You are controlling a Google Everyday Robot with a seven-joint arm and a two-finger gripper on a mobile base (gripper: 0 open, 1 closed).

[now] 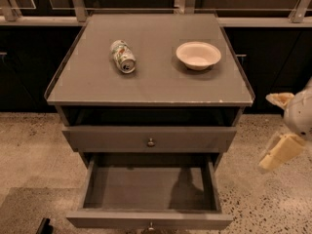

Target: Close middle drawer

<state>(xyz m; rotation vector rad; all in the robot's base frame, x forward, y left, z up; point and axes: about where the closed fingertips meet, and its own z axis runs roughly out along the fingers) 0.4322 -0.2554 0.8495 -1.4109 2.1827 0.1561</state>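
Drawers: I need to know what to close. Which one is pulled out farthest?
The middle drawer, its box exposed; the top drawer is barely out. The gripper hangs right of the cabinet.

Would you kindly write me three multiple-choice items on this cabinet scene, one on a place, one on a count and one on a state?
1. Where is the gripper relative to the cabinet?
A. left of it
B. right of it, apart from it
C. directly above it

2. How many things lie on the cabinet top?
A. two
B. three
C. none

3. The middle drawer is:
A. shut
B. pulled far out and empty
C. pulled out, holding a cup

Answers:
1 B: it hangs at the right edge, open, touching nothing.
2 A: only the drink can and the white bowl.
3 B: its bare grey floor shows.
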